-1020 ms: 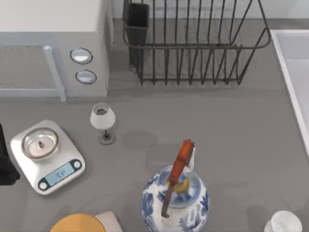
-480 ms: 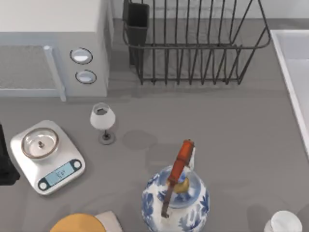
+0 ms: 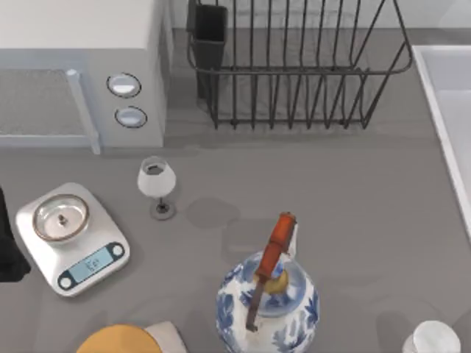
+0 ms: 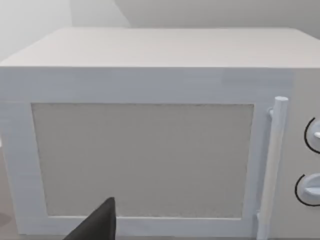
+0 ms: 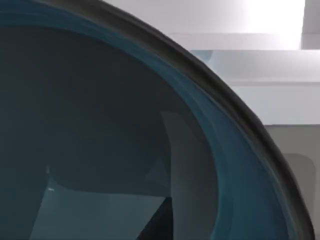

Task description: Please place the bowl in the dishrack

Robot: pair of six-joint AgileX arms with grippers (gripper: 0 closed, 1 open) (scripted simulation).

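Bowl, round, dark teal-blue, smooth-rimmed (image 5: pixel 100 125), pressed close against right gripper, grasp impossible to tell, far nearer than idle left gripper (image 3: pixel 6 257), equally unreadable, at bench's left edge; large black wire dishrack (image 3: pixel 294 73) along bench's far edge.

**Grey table, top view**

Table (image 3: pixel 353 198): flat grey surface. Far side: white microwave (image 3: pixel 81 73) at left, black wire dishrack (image 3: pixel 294 70) just beside it. Left: kitchen scale (image 3: pixel 72 237); wine glass (image 3: pixel 157 184) near it. Near edge: blue-and-white teapot (image 3: pixel 268 309), orange disc (image 3: pixel 118 340), white cup (image 3: pixel 434 340) at right.
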